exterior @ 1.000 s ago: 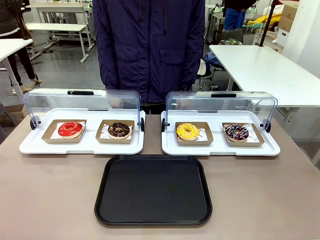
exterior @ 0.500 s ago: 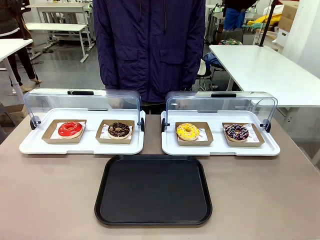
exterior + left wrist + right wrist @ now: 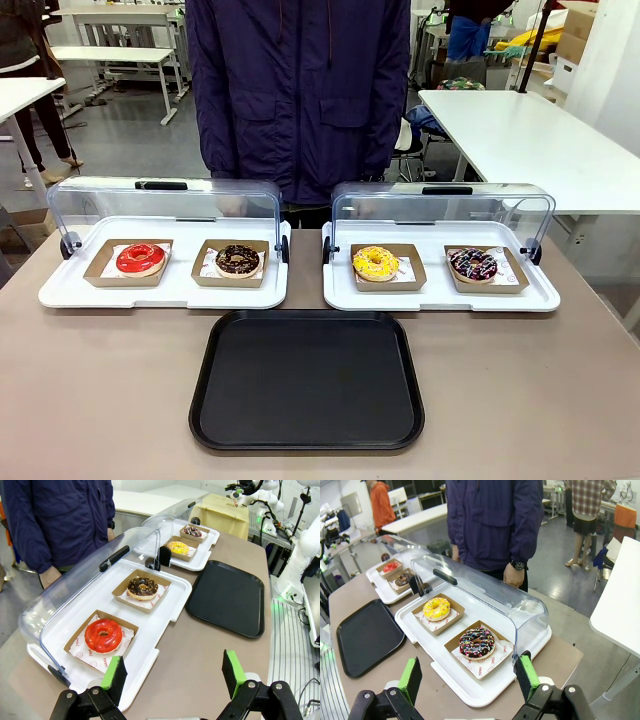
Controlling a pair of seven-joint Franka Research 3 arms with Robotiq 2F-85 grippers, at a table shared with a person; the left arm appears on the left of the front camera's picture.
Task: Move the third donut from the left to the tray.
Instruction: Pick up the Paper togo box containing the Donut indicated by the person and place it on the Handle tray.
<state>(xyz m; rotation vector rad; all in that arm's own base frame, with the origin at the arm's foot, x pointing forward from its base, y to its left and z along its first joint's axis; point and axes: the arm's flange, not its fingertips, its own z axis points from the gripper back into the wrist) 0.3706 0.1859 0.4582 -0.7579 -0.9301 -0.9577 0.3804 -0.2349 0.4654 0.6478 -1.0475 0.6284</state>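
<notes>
The third donut point(image 3: 376, 263) is seen as a ring with bright yellow icing dotted with small coloured sprinkles. It is seated in a shallow brown cardboard holder point(image 3: 415, 276) lined with white printed paper. The holder is placed in the left half of the right-hand white tray point(image 3: 440, 299), whose clear domed lid point(image 3: 440, 205) is tipped back, so that the side toward the robot is left open. A dark donut point(image 3: 473, 264) with coloured sprinkles is set beside it on the same white tray, in a holder of its own. The tray point(image 3: 306, 380), black with rounded corners and a raised rim, is laid on the table point(image 3: 100, 400) just in front of the two white trays, apart from the yellow donut. The left gripper point(image 3: 173, 672) is held above the table with its jaws spread wide, and nothing is gripped between the green pads. The right gripper point(image 3: 469, 676) is likewise held wide open and empty, near the right-hand white tray's edge. A person point(image 3: 300, 90) in a dark jacket is stood behind the trays
</notes>
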